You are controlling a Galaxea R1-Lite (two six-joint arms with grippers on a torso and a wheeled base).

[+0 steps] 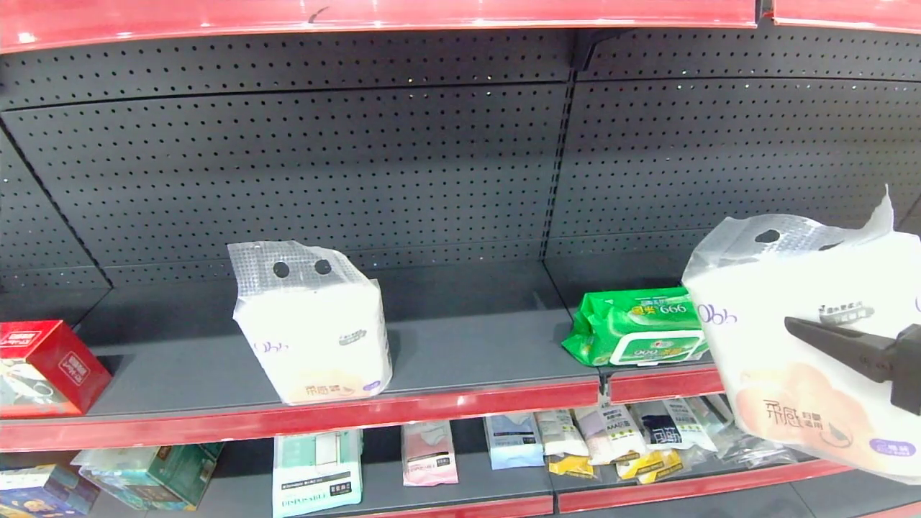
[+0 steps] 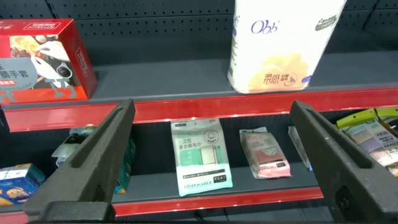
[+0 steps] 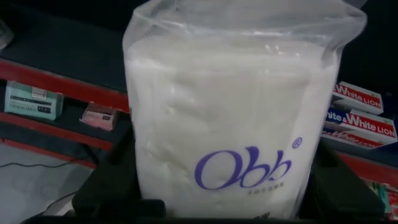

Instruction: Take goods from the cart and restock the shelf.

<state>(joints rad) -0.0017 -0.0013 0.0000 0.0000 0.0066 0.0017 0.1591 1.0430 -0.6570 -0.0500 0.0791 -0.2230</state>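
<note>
Right tool (image 3: 224,168) is clamped on a white tissue pack (image 1: 806,403), with one finger across the front and the other side hidden behind. It holds the pack in the air before the right end of the shelf (image 1: 468,338), not yet over the board. Left tool (image 2: 211,118) sits low in front of the shelf, jaws spread wide with nothing between them.

By my reading the restocking is at an early stage. One matching pack (image 1: 313,338) already stands upright near the front edge, left of centre. A green wipes pack (image 1: 633,327) lies further right and a red box (image 1: 43,367) sits at the far left, with long bare stretches between them. What remains is to set the held pack down and then place whatever the cart holds, and that amount cannot be judged.

Both white packs carry purple lettering high on the front, a peach panel with characters lower down and a small purple oval badge. Each has a clear dotted top with two carry holes. The green pack has a white-edged lid flap with yellow and white characters. The red box shows a photo and a white label. The small packets (image 1: 432,453) on the level below have print too fine to make out.
</note>
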